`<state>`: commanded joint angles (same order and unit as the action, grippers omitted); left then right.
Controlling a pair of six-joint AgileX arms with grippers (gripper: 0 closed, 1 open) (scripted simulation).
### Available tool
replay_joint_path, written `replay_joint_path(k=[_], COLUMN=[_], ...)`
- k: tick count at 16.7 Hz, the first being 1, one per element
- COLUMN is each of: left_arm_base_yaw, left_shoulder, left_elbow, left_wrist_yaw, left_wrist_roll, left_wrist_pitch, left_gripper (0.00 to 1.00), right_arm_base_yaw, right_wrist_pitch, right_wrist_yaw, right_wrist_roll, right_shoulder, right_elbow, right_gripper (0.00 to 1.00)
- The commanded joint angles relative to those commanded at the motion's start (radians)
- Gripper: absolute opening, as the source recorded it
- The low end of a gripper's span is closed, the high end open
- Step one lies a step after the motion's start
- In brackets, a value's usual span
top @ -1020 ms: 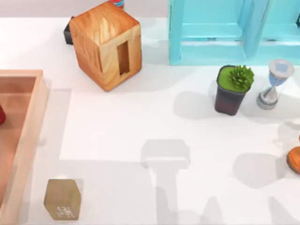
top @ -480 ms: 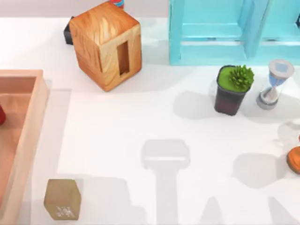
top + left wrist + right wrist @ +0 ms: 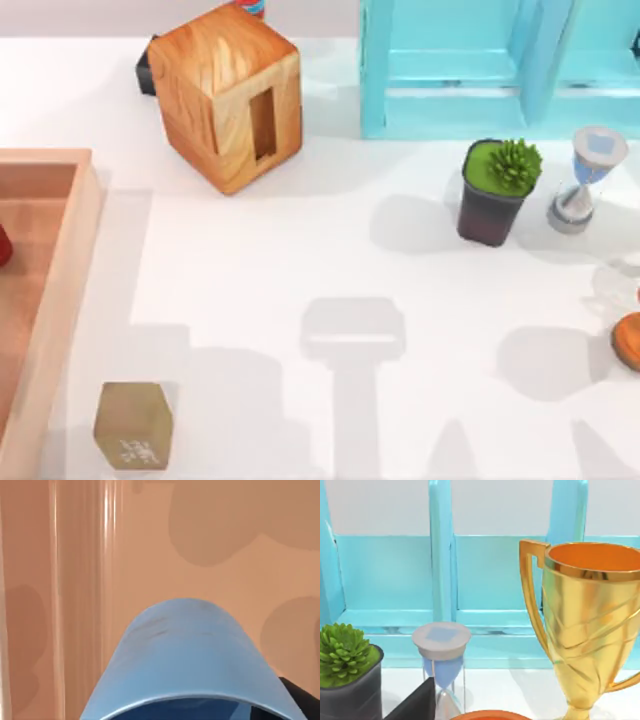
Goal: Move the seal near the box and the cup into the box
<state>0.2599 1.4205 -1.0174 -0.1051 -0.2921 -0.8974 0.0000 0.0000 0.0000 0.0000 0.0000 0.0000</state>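
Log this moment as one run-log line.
seal: on table beside box rim | cup: close under left wrist, above box floor | not yet released

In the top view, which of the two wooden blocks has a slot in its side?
The large orange wood-grain block near the back. The small tan seal near the front, beside the box, has only white marks.

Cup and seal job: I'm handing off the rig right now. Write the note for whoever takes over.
Left arm: over the box floor, cup close before its wrist camera; grip unclear.
Right arm: parked at the table right, facing the turquoise shelf; grip unclear.
Seal: beside the box's right rim, apart. Job doesn't look done yet.
Left: confirm the cup rests in the box, released.
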Motion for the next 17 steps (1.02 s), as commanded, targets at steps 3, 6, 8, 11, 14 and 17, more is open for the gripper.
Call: replay_joint_path(k=[3, 6, 8, 11, 14, 17], left_arm_base_yaw=[0.031, 0.038, 0.038, 0.038, 0.038, 0.038], left_shoulder=[0.024, 0.035, 0.038, 0.038, 0.038, 0.038], left_elbow=[0.108, 0.195, 0.205, 0.205, 0.205, 0.205], left_wrist_yaw=[0.029, 0.075, 0.083, 0.083, 0.083, 0.083], left_wrist_roll=[-0.018, -0.028, -0.029, -0.029, -0.029, -0.029], left_wrist_pitch=[0.031, 0.002, -0.005, -0.005, -0.005, -0.005], left_gripper=[0.0, 0.0, 0.0, 0.0, 0.23, 0.45], right_arm_base_yaw=[0.0, 0.0, 0.0, 0.0, 0.0, 0.0], right_wrist_pitch=[0.0, 0.0, 0.0, 0.0, 0.0, 0.0], right_wrist_yaw=[0.0, 0.0, 0.0, 0.0, 0.0, 0.0], right_wrist_roll=[0.0, 0.0, 0.0, 0.0, 0.0, 0.0], right_shoulder=[0.0, 0.0, 0.0, 0.0, 0.0, 0.0], right_elbow=[0.0, 0.0, 0.0, 0.0, 0.0, 0.0], right_gripper=[1.0, 1.0, 1.0, 1.0, 1.0, 1.0])
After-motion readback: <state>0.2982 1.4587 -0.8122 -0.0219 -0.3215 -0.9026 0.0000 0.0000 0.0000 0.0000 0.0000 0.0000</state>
